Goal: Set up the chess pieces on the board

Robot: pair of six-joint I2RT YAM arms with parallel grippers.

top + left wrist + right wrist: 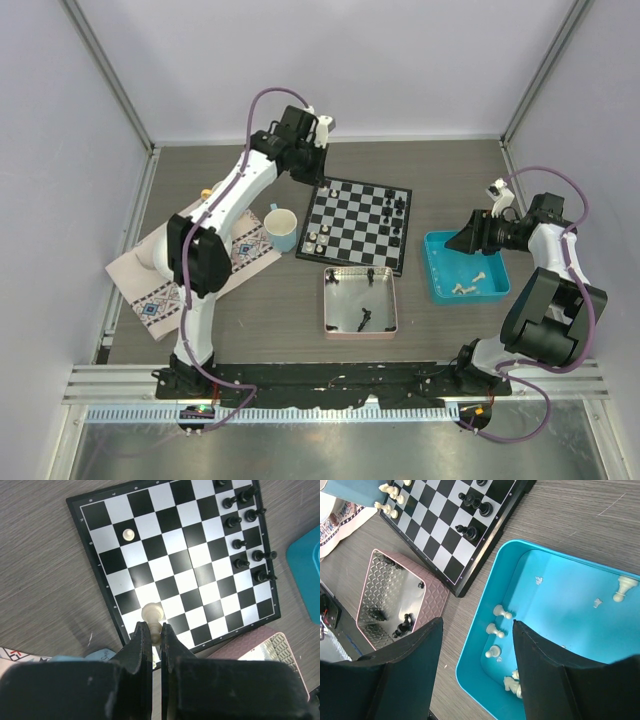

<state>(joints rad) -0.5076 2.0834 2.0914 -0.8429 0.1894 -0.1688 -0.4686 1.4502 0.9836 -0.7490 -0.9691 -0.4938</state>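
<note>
Over board, left fingers pinch white piece, hidden overhead; right fingers wide.

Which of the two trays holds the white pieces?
The blue tray, right of the board; the pink tray holds only black pieces.

Blue tray right of pink tray; light-blue cup beside patterned cloth.

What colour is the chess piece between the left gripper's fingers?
The small plastic chess piece is off-white; left wrist view.
</note>
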